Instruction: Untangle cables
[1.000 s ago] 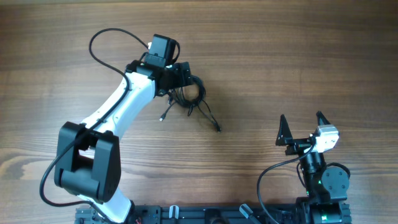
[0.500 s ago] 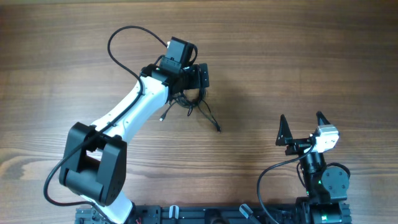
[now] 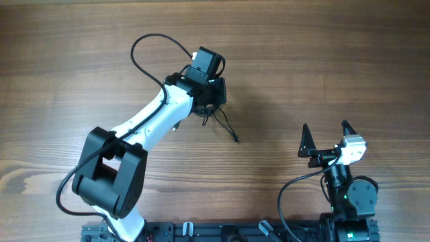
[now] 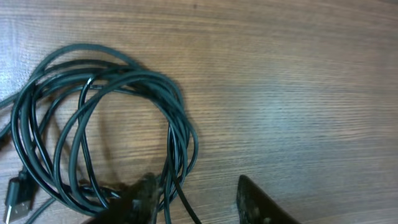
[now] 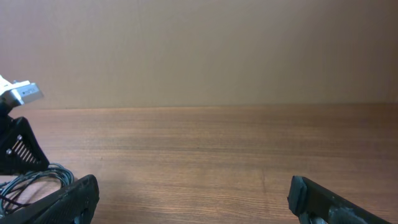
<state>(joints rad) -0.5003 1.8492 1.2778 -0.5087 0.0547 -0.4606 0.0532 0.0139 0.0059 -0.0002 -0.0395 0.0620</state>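
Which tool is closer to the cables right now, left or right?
Left. The left tool is right over the cables, with strands of the coil's edge below its jaws. The right tool is far off to the side, well clear of them.

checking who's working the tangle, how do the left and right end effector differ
The left end effector reaches out over the cables; the right end effector sits pulled back, far from them. Cable strands run below the left one's fingers; nothing lies between the right one's. The right one's fingers spread wider. Both have fingers apart, neither clamped.
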